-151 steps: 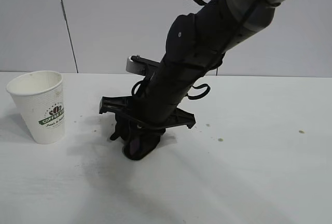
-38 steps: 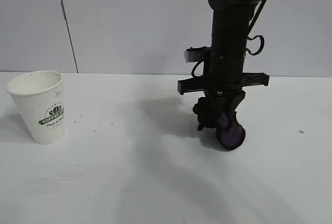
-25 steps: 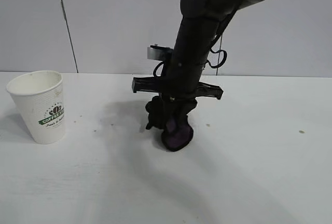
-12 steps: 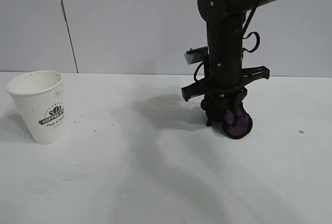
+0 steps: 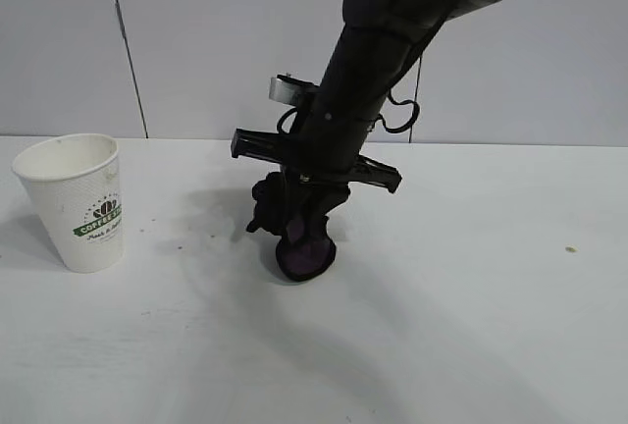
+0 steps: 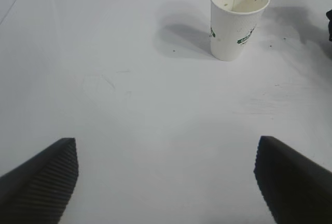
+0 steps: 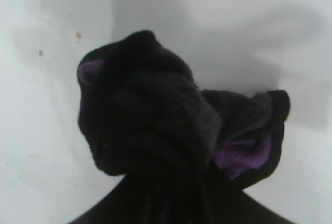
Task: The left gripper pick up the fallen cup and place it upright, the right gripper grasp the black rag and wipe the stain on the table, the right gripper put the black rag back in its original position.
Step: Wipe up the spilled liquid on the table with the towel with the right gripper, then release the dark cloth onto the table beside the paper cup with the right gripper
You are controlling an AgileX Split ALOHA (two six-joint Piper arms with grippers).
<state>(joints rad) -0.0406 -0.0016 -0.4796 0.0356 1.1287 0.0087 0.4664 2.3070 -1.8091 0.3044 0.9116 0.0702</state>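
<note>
Since half a second ago the right gripper (image 5: 294, 238) has swung the soft black rag with purple lining (image 5: 302, 252) leftward along the white matte table (image 5: 471, 326), toward the upright white paper cup (image 5: 77, 200). Its fingers, apparently buried, pinch the rag. The left gripper (image 6: 166, 182) hovers wide open, holding nothing.

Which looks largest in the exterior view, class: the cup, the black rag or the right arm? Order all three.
1. The right arm, by far the largest, though it also reaches toward the camera.
2. The cup, standing upright on the table.
3. The black rag, partly hidden in the right gripper, so its rank is less sure.
</note>
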